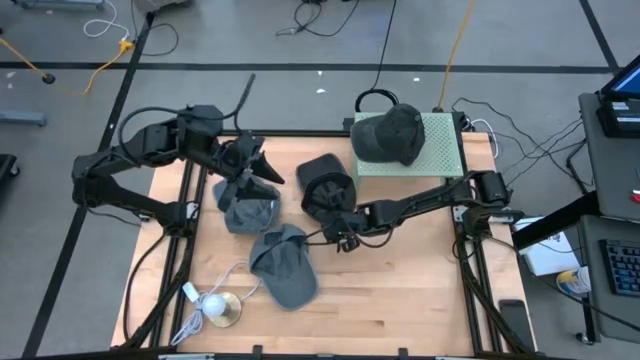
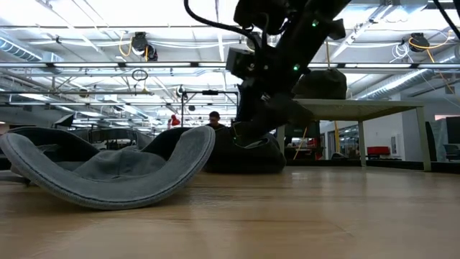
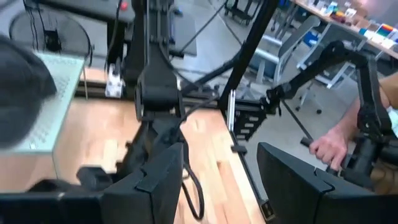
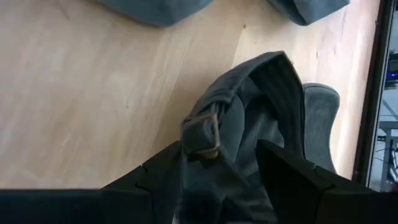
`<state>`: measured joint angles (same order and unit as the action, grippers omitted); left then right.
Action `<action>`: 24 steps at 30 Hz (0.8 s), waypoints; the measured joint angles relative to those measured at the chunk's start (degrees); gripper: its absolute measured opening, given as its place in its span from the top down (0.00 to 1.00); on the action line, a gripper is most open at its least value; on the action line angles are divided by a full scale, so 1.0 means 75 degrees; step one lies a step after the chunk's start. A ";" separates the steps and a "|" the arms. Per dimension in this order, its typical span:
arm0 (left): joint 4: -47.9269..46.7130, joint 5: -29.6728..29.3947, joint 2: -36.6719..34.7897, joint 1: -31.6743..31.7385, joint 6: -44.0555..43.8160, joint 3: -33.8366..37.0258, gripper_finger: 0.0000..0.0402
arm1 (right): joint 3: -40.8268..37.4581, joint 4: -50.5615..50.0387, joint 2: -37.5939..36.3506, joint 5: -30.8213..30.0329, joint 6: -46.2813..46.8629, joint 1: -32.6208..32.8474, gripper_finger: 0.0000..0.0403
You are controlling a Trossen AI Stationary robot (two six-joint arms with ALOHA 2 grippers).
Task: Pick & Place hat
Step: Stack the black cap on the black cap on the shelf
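Note:
Several caps are on the wooden table (image 1: pixel 400 290). A grey cap (image 1: pixel 285 265) lies toward the front, a second grey cap (image 1: pixel 245 212) at the left, and a black cap (image 1: pixel 325 185) in the middle. A dark hat (image 1: pixel 390 135) sits on the raised green stand (image 1: pixel 440 150) at the back right. My right gripper (image 1: pixel 342 240) is open and slants down at the black cap, a finger on either side of its strap end. My left gripper (image 1: pixel 265 170) hangs open above the left grey cap with nothing between its fingers (image 3: pixel 161 180). My right gripper has one finger on each side of the black cap's back end, by the strap and buckle (image 4: pixel 202 134), slanting down from the table's right. The cap lies on the table. I cannot tell whether the fingers touch the cloth.
A white cable and a brass-coloured round object (image 1: pixel 220 308) lie at the front left. Black frame rails (image 1: pixel 180 240) run along both sides of the table. A person's hand (image 3: pixel 329 146) shows beyond the table's front side. The front right of the table is bare wood.

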<state>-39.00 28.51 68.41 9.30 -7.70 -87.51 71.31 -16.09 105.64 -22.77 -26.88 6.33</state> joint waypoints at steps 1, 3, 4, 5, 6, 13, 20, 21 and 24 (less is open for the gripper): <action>-0.0057 -0.0004 -0.0060 0.0000 0.0003 -0.0002 0.47 | 0.0003 0.0060 0.0016 -0.0001 -0.0041 0.0000 0.52; -0.0255 -0.0005 -0.0142 0.0000 0.0015 0.0001 0.47 | 0.0009 -0.0003 0.0022 0.0012 -0.0105 0.0007 0.57; -0.0219 -0.0002 -0.0176 0.0000 0.0044 0.0001 0.47 | 0.0009 -0.0047 0.0025 0.0013 -0.0107 0.0032 0.60; -0.0244 -0.0005 -0.0229 0.0000 0.0078 0.0001 0.47 | 0.0009 -0.0071 0.0014 0.0020 -0.0099 0.0063 0.65; -0.0297 -0.0005 -0.0251 0.0000 0.0104 0.0001 0.47 | 0.0006 -0.0109 -0.0020 0.0031 -0.0074 0.0086 0.70; -0.0276 -0.0069 -0.0318 0.0007 0.0224 0.0001 0.47 | 0.0006 -0.0790 -0.0493 0.0060 0.0926 0.0421 0.96; -0.0553 -0.0164 -0.0293 0.0006 0.0256 0.0001 0.47 | 0.0006 -0.2734 -0.1250 0.0068 0.3294 0.0980 0.99; -0.0569 -0.0212 -0.0268 0.0006 0.0274 0.0001 0.47 | 0.0006 -0.3030 -0.1361 0.0073 0.3554 0.1104 0.98; -0.0631 -0.0266 -0.0246 0.0006 0.0274 0.0001 0.47 | 0.0010 -0.3550 -0.1669 0.0107 0.4267 0.1488 0.98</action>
<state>-43.73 26.51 66.57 9.34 -5.65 -87.50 71.38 -42.72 93.12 -21.97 5.12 17.49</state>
